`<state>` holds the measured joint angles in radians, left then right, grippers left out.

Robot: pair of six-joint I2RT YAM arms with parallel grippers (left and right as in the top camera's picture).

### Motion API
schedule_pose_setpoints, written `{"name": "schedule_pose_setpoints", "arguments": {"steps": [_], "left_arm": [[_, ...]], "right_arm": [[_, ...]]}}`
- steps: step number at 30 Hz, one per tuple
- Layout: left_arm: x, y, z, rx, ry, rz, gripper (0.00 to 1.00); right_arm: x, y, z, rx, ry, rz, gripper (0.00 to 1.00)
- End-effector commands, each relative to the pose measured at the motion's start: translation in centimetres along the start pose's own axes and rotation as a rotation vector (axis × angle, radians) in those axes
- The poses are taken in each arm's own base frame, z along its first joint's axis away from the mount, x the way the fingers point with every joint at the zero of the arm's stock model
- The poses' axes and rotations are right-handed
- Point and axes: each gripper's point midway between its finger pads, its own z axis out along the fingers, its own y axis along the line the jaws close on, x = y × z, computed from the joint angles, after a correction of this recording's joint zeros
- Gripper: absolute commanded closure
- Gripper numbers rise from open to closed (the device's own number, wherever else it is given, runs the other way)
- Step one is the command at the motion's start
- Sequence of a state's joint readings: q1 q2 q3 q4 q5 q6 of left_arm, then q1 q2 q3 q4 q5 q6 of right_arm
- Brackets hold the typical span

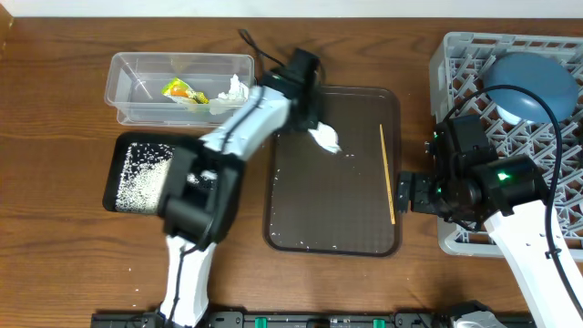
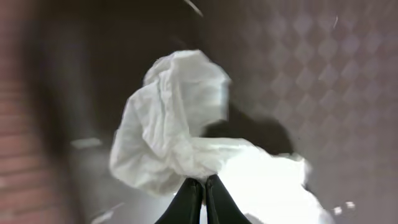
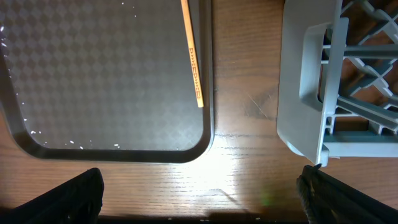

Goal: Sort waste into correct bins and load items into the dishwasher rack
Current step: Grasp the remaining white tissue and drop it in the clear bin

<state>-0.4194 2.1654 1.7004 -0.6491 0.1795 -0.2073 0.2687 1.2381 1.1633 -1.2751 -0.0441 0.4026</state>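
Observation:
A crumpled white tissue (image 1: 326, 138) is held above the back of the brown serving tray (image 1: 337, 219). My left gripper (image 1: 315, 126) is shut on the tissue's (image 2: 174, 124) lower edge, its black fingertips (image 2: 194, 193) pressed together. A thin wooden stick (image 1: 387, 173) lies along the tray's right side. The clear tub (image 1: 127, 87) holds a yellow-green wrapper (image 1: 178, 90) and another tissue (image 1: 235, 89). The black tray (image 1: 123, 196) holds white rice grains (image 1: 146, 173). My right gripper (image 1: 404, 193) stands open over bare table (image 3: 236, 180), between the serving tray and the grey rack (image 1: 547, 228). A dark blue dish (image 1: 533, 84) rests in the rack.
A few stray grains (image 1: 314, 244) lie along the serving tray's front edge. In the right wrist view the stick's end (image 3: 191, 56) lies near the tray's rim (image 3: 208, 124), and the rack's corner (image 3: 311, 81) stands close on the right.

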Motion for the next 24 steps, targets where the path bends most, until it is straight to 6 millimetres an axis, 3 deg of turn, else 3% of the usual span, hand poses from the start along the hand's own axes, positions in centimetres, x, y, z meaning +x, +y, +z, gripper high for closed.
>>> {"name": "schedule_pose_setpoints", "arguments": {"steps": [1, 3, 6, 9, 12, 17, 24], "left_arm": [[-3.9, 1.7, -8.0, -0.002, -0.175, 0.051, 0.93], [-5.4, 3.4, -11.7, -0.014, -0.259, 0.044, 0.92], [-6.8, 6.3, -15.8, -0.036, -0.352, -0.007, 0.92], [-7.5, 10.0, -18.4, -0.074, -0.407, -0.074, 0.92], [-7.4, 14.0, -19.1, -0.115, -0.415, -0.146, 0.91], [-6.9, 18.8, -19.1, -0.161, -0.410, -0.230, 0.90], [-6.2, 22.4, -18.0, -0.190, -0.384, -0.294, 0.87]], "right_arm": [[-0.4, -0.1, -0.3, 0.010, -0.016, 0.009, 0.01], [-0.4, -0.1, -0.3, 0.009, -0.016, 0.009, 0.01], [-0.4, -0.1, -0.3, 0.010, -0.015, 0.010, 0.02], [-0.4, -0.1, -0.3, 0.009, -0.015, 0.010, 0.02], [-0.4, -0.1, -0.3, 0.009, -0.015, 0.010, 0.01], [-0.4, -0.1, -0.3, 0.009, -0.014, 0.010, 0.02], [-0.3, -0.2, -0.3, 0.010, -0.012, 0.010, 0.02]]}}
